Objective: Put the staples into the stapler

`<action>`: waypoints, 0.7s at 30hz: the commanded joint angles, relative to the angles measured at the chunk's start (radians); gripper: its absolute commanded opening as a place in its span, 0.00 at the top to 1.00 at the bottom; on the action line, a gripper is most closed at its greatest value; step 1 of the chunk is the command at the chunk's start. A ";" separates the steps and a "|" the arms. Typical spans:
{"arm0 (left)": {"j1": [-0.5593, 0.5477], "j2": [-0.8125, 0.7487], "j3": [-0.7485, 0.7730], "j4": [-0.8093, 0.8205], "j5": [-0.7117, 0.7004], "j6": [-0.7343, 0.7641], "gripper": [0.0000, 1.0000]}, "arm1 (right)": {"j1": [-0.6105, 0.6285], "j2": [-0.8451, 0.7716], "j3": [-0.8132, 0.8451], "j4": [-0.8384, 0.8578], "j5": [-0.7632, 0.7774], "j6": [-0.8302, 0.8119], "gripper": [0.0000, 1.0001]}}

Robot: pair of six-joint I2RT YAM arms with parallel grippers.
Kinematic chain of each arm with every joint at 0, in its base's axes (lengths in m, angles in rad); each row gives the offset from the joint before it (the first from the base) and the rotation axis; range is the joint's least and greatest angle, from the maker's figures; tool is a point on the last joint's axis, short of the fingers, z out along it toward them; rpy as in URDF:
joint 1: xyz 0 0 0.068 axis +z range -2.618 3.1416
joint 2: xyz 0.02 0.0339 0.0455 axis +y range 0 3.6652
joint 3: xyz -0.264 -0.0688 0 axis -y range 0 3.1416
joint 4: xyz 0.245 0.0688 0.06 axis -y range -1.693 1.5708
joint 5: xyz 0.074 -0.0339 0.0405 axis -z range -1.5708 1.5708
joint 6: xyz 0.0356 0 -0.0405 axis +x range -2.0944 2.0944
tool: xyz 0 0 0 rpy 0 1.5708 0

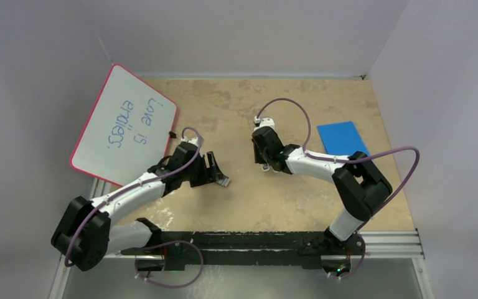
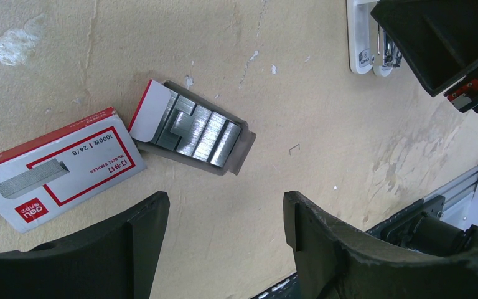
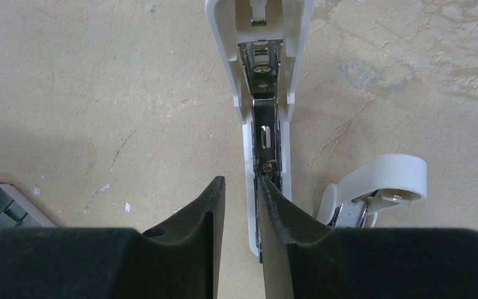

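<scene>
staples (image 2: pixel 199 132) lie straight ahead of the left gripper (image 2: pixel 225 202), fingers (image 2: pixel 143 218) wide apart; right gripper (image 3: pixel 241 182), barely parted, straddles one wall of the stapler (image 3: pixel 266 134)

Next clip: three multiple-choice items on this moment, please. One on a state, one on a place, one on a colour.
1. How is the stapler?
A. shut flat
B. hinged open, metal channel bare
C. standing on end

2. Where do the staples lie?
A. in the stapler's channel
B. in an open grey tray beside the red-and-white box
C. stacked on top of the box

3. What colour is the flat sheet on the right side of the table?
A. blue
B. green
C. yellow

Answers:
1 B: the right wrist view looks straight down the exposed channel.
2 B: the left wrist view shows the strips side by side in the tray, next to the box.
3 A: the top view shows it plainly blue.
</scene>
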 commanded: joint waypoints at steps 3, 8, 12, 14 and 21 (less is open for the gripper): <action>0.005 0.004 0.021 0.040 0.014 -0.010 0.33 | -0.003 -0.004 0.003 0.016 -0.002 0.008 0.71; 0.005 0.002 0.021 0.039 0.014 -0.011 0.33 | -0.003 0.005 0.000 0.013 0.004 0.014 0.71; 0.004 0.001 0.020 0.040 0.014 -0.010 0.33 | -0.002 0.006 0.001 0.011 0.003 0.021 0.71; 0.004 0.000 0.020 0.038 0.015 -0.010 0.33 | -0.003 0.008 0.003 0.008 0.004 0.026 0.70; 0.005 -0.003 0.019 0.039 0.015 -0.010 0.33 | -0.002 0.014 0.000 -0.001 -0.003 0.036 0.68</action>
